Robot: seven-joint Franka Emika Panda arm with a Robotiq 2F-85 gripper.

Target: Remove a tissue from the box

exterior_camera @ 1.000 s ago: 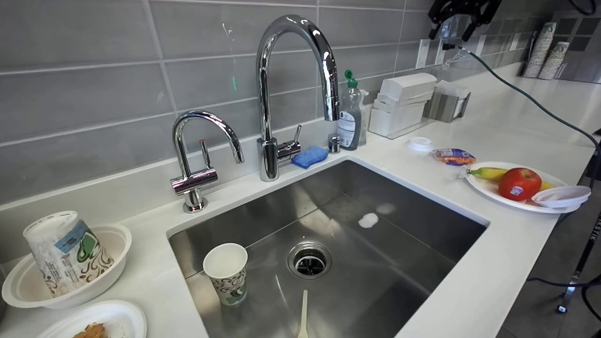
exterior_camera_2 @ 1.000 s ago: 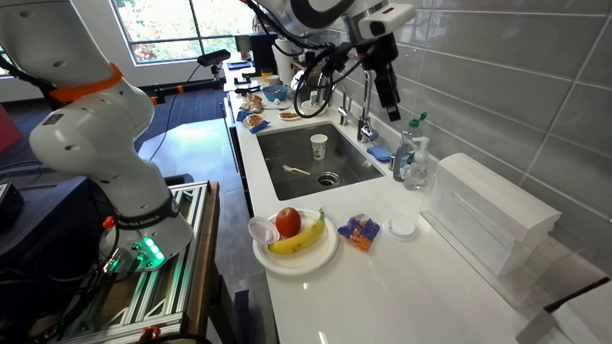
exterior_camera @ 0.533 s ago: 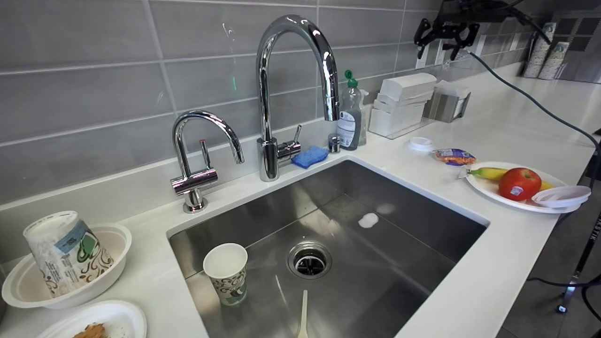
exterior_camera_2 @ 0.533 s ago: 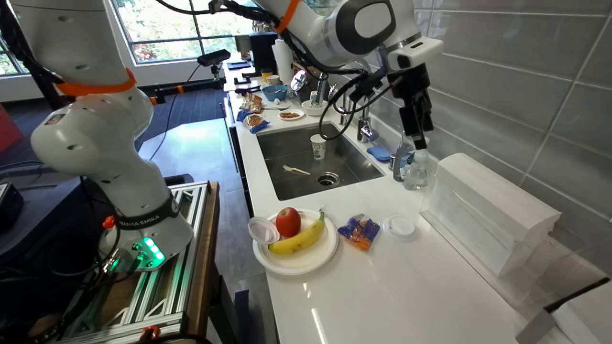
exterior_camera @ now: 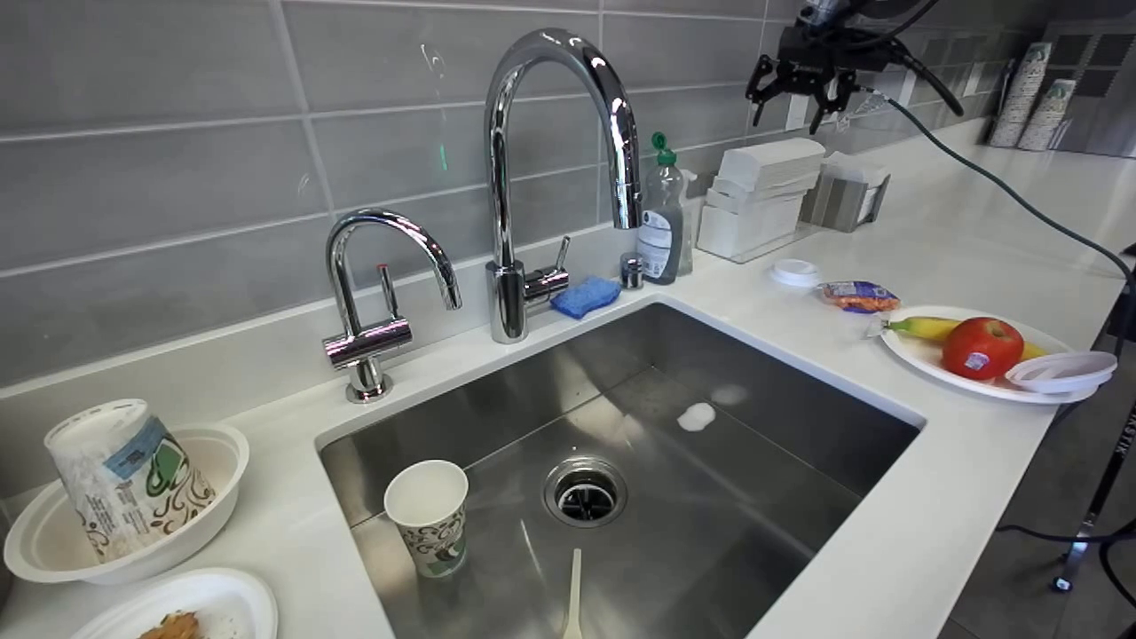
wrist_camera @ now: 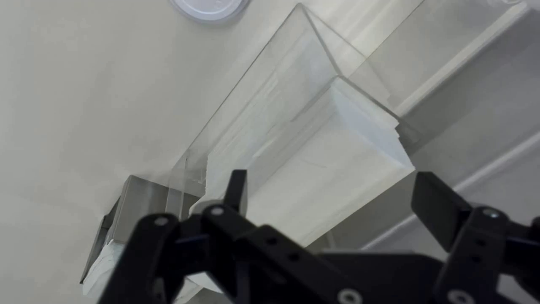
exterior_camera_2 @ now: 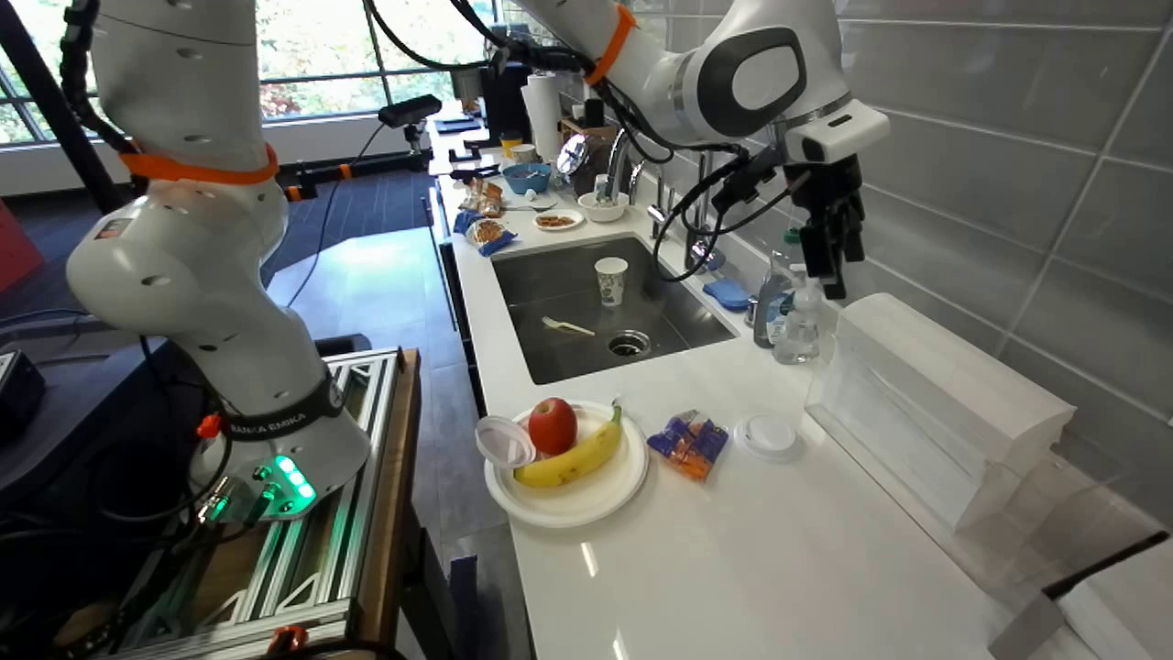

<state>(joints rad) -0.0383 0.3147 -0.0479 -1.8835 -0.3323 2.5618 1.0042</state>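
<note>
The box [exterior_camera: 745, 232] is a clear-walled holder by the tiled wall, packed with white folded tissues [exterior_camera: 772, 165]. The box shows also in an exterior view [exterior_camera_2: 903, 449], with the top tissues [exterior_camera_2: 958, 357] bulging above its rim. My gripper [exterior_camera: 785, 122] is open and empty above the box, apart from it; it shows in an exterior view [exterior_camera_2: 843, 275] near the box's soap-bottle end. In the wrist view the gripper [wrist_camera: 331, 172] has its jaws wide apart, with the tissue stack [wrist_camera: 320, 160] below and between them. The left finger hides part of the stack.
A soap bottle [exterior_camera: 658, 222] and a clear pump bottle [exterior_camera_2: 799, 325] stand beside the box. A metal napkin holder [wrist_camera: 143, 202] stands at its other end. A white lid [exterior_camera_2: 768, 436], a carrot bag [exterior_camera_2: 689, 446] and a fruit plate [exterior_camera_2: 568, 513] lie in front. The tiled wall [exterior_camera_2: 1008, 202] is close behind.
My arm has come down and along the counter, bringing the gripper from higher up to just above the box. The gripper stays open. The objects have not moved.
</note>
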